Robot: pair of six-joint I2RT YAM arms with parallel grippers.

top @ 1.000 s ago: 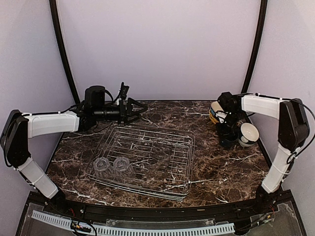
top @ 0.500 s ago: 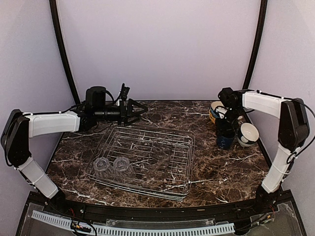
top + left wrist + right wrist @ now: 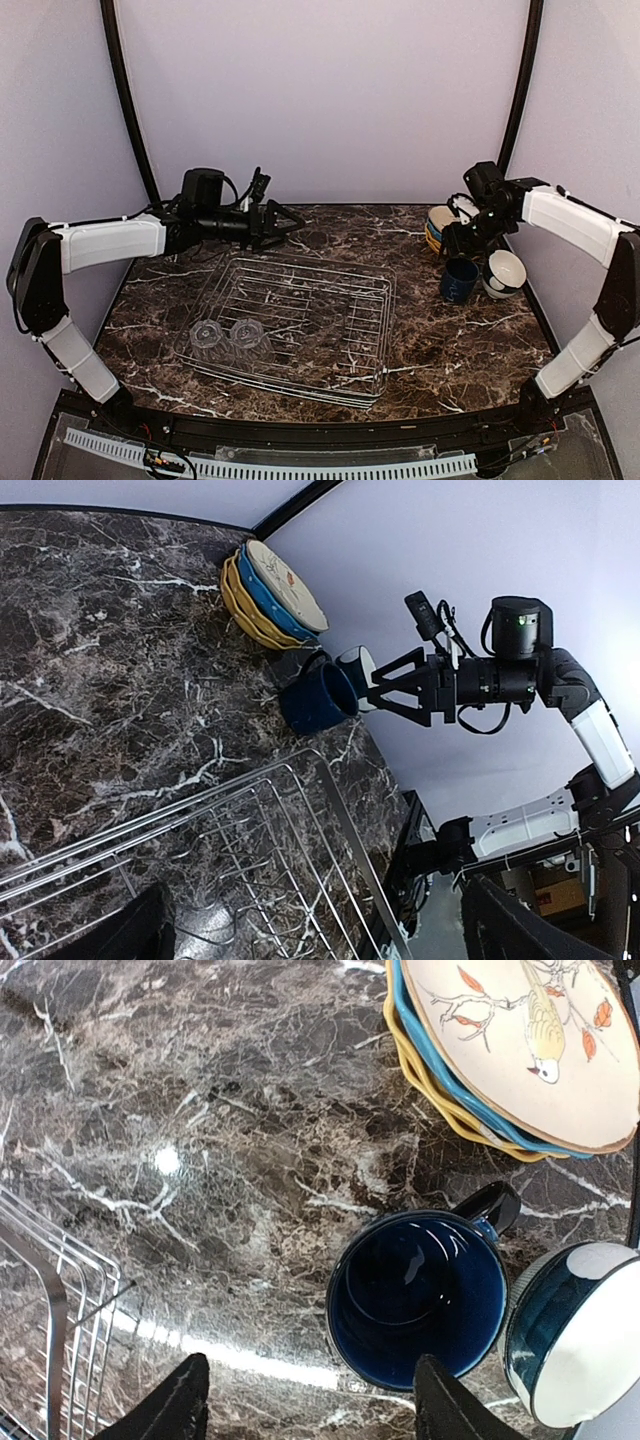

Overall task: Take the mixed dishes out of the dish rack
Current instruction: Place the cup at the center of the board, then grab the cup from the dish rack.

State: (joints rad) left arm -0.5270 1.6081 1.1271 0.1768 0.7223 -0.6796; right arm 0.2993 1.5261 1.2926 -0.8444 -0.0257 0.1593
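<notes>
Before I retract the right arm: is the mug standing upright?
Upright. The mug sits on the table, mouth up; the right wrist view looks straight into its empty inside.

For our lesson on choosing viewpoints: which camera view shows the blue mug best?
The right wrist view: it looks straight down into the mug, large, with rim and handle clear. The top view shows it small, beside a bowl. The left wrist view shows it distant, near the plates.

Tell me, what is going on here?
The dish rack is being unloaded. The dark blue mug stands on the table beside stacked plates and a bowl; the right gripper hangs above it, jaws open. The left gripper, open and empty, hovers at the rack's far edge; two clear glasses are left inside.
</notes>
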